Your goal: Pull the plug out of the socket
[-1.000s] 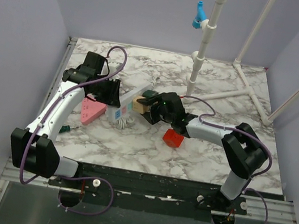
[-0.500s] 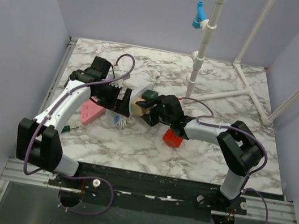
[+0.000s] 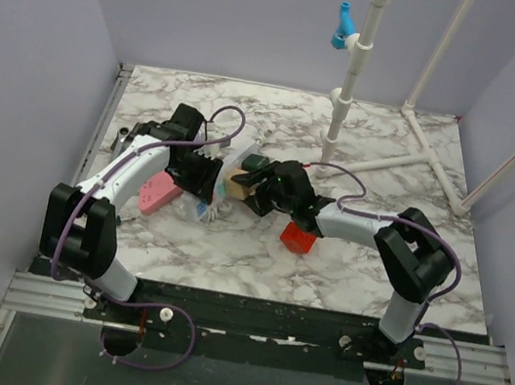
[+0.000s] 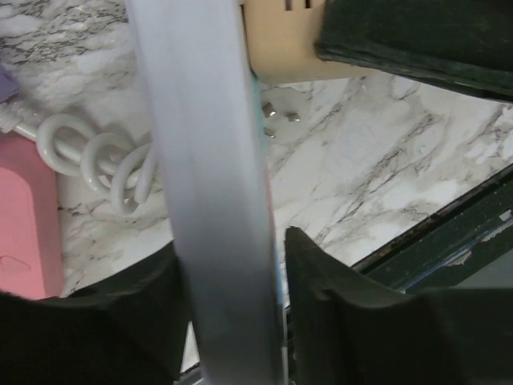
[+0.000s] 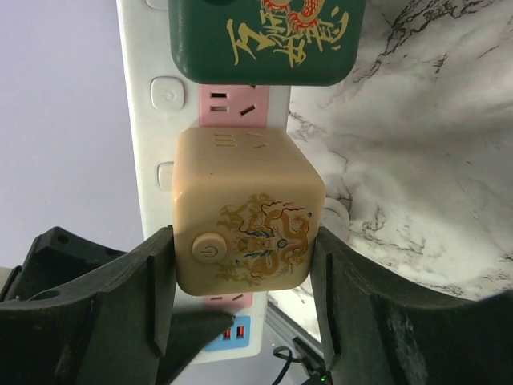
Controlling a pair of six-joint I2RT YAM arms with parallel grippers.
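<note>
pinching the beige cube plug (image 5: 248, 216) seated on the white socket (image 5: 144, 120), the right gripper (image 5: 240, 305) reaches over the marble table (image 3: 373, 271); the left gripper (image 4: 236, 261) presses 2 fingers against the socket's sides.

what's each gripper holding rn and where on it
The right gripper grips the beige cube plug by its two opposite sides. The left gripper pinches the white socket strip from both sides.

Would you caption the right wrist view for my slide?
Right gripper grips the beige cube plug on the white socket.
</note>
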